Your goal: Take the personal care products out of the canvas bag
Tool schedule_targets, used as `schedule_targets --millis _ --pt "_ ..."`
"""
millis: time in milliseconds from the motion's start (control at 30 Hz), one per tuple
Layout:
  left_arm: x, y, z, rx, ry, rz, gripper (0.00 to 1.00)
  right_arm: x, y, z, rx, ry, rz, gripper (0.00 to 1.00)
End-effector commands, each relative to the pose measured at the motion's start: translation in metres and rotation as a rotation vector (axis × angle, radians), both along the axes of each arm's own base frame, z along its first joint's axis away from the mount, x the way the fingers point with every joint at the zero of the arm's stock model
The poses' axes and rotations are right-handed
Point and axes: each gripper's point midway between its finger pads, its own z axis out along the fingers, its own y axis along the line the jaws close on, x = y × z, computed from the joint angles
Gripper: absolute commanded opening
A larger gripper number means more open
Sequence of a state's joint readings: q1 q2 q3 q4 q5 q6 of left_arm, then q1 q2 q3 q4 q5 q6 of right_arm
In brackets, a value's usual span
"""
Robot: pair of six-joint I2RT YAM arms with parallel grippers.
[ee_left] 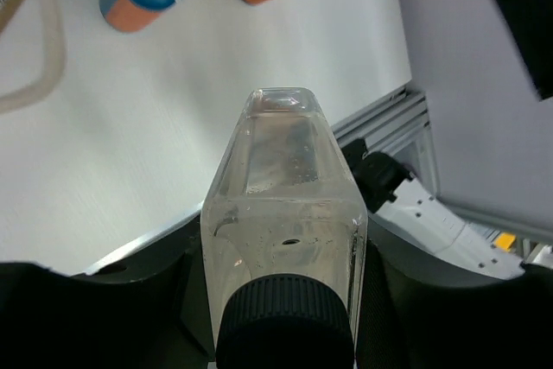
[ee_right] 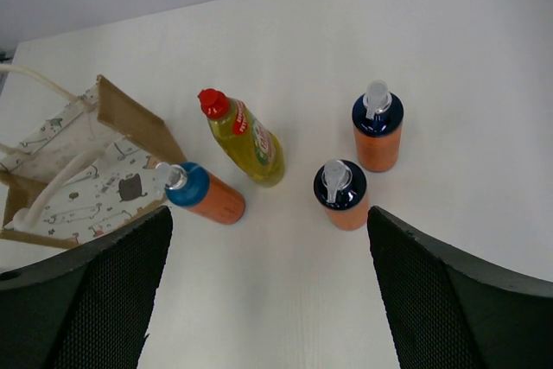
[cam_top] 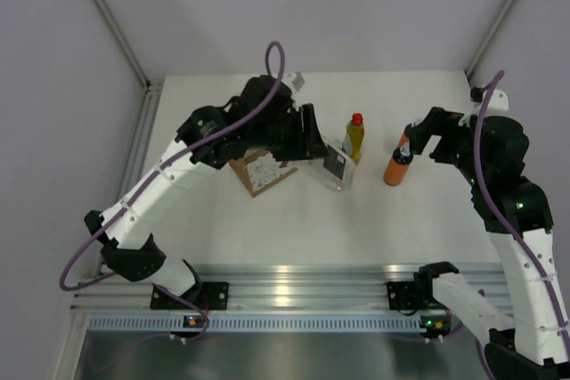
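the bag (cam_top: 263, 173) lies on the table (cam_top: 294, 229) left of centre, tan-brown, with its white patterned panel facing up and its cream loop handles (ee_right: 52, 174) trailing off one end. just right of it, the left gripper (ee_left: 285, 291) pinches the clear bottle (ee_left: 281, 196), one finger on each flat side near the neck. that bottle is square-shouldered and see-through with a whitish tint, has a ribbed dark cap (ee_left: 285, 321), and is held lying over, base pointing away from the wrist; whether it touches the table i cannot tell. next, near the middle of the table, stands the yellow bottle (ee_right: 246, 140), slim, with a label on its side and a red cap (ee_right: 210, 102). the three orange bottles are out of the bag too, each with a blue top and a pale pump: one (ee_right: 207, 196) just beside the bag, and two (ee_right: 344, 198) (ee_right: 378, 133) close together further right, apart from the yellow one. the right gripper (ee_right: 268, 239) hangs over this group with its jaws spread wide and nothing between them.
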State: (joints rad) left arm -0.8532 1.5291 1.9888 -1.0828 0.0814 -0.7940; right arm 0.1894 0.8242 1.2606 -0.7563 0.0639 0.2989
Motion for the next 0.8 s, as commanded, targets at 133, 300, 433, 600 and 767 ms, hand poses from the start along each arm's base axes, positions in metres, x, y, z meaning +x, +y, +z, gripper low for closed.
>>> schedule_targets --millis 133,300,433,600,767 --pt "-0.026 -0.05 0.0 0.02 -0.172 -0.013 0.0 -0.01 -0.008 0.03 0.005 -0.083 -0.032 0.91" --pt "-0.029 -0.078 -0.047 0.197 -0.243 -0.023 0.0 -0.013 -0.011 0.036 0.002 -0.095 -0.041 0.92" --pt "-0.021 -0.097 -0.08 0.31 -0.277 -0.053 0.0 -0.017 -0.015 0.044 -0.003 -0.108 -0.058 0.92" --pt "-0.005 -0.119 -0.112 0.436 -0.337 -0.102 0.0 -0.024 -0.02 0.049 -0.011 -0.114 -0.078 0.93" --pt "0.002 -0.144 -0.144 0.496 -0.335 -0.176 0.0 -0.031 -0.03 0.054 -0.023 -0.109 -0.128 0.93"
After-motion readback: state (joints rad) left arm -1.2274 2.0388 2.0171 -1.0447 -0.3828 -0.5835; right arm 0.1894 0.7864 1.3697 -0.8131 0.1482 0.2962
